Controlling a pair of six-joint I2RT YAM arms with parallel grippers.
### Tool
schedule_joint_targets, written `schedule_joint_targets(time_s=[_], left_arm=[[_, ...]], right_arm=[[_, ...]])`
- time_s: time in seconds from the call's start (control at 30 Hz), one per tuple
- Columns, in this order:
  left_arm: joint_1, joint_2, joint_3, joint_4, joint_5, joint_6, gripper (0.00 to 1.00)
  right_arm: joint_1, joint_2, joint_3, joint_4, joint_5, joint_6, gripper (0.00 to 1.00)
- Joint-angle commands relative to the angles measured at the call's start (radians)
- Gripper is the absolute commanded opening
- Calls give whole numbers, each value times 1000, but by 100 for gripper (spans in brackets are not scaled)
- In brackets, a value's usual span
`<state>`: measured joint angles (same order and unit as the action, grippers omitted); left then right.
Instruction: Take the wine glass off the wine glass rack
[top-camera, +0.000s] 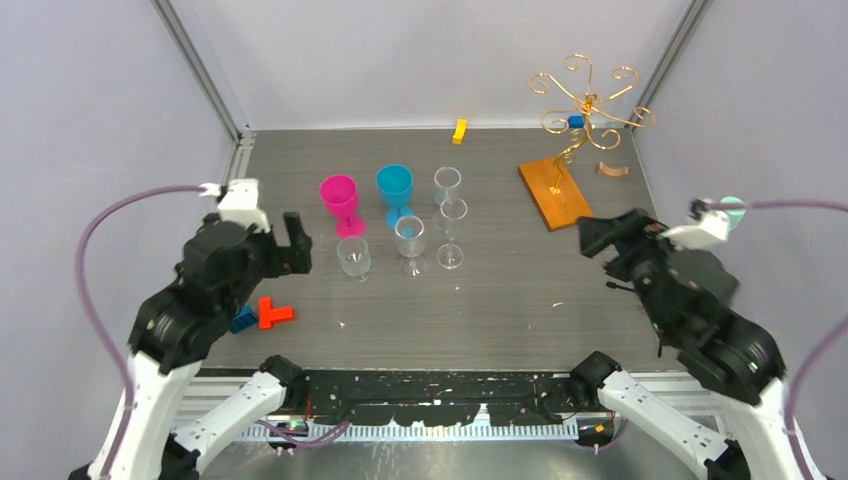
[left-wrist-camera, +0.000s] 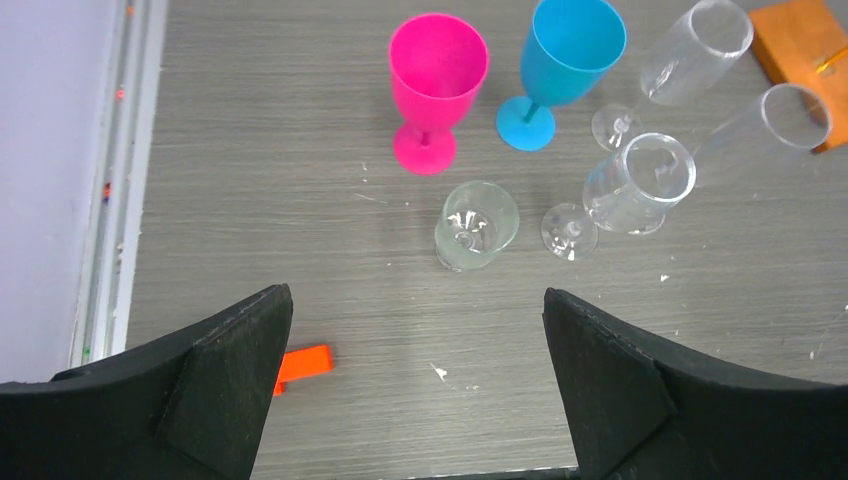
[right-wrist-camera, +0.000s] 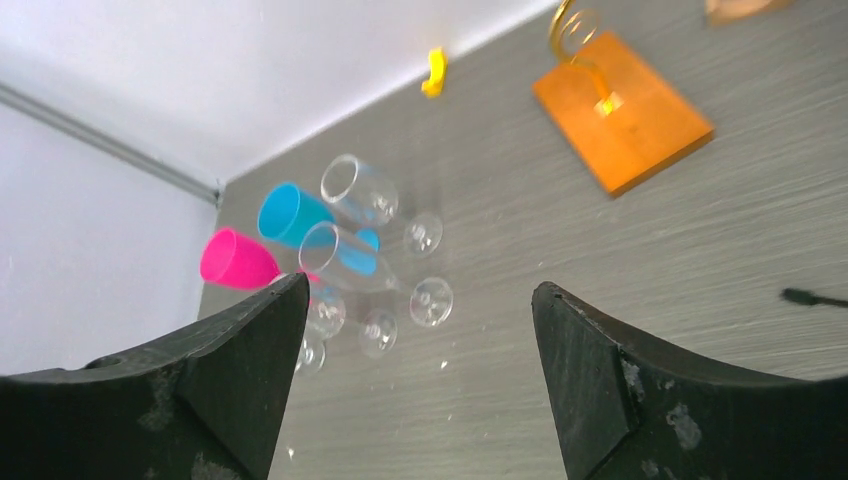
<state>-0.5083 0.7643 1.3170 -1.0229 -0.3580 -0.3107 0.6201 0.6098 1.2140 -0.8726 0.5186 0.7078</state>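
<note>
Thin gold wire wine glass rack (top-camera: 587, 105) on flat orange wood base stands far right w/ no glass on it. Short clear wine glass (left-wrist-camera: 477, 225) stands upright on grey table (top-camera: 500, 300), just in front of left claw (left-wrist-camera: 415, 293). Left arm is nearer. Left claw & right claw (right-wrist-camera: 420, 285) both wide, empty.

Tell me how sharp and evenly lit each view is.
Top external: even soft light, sharp, though the clear glasses look faint on the grey table. Left wrist: sharp, glasses splay outward from lens distortion. Right wrist: tilted, glasses stretched likewise.
</note>
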Motion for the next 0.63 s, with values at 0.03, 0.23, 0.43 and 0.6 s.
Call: schedule_joint_targets(time_s=[0.03, 0.23, 0.43, 0.6], left_arm=[[5, -174, 35, -43, -83, -12, 100], [5, -261, 99, -66, -72, 16, 100], [5, -277, 131, -74, -90, 12, 100], [5, -286, 136, -69, -101, 14, 100]], right_arm=[[3, -135, 65, -49, 206, -107, 88], [4, -238, 89, -52, 260, -150, 90], [4, -256, 96, -56, 265, -157, 91], [4, -252, 92, -58, 259, -149, 91]])
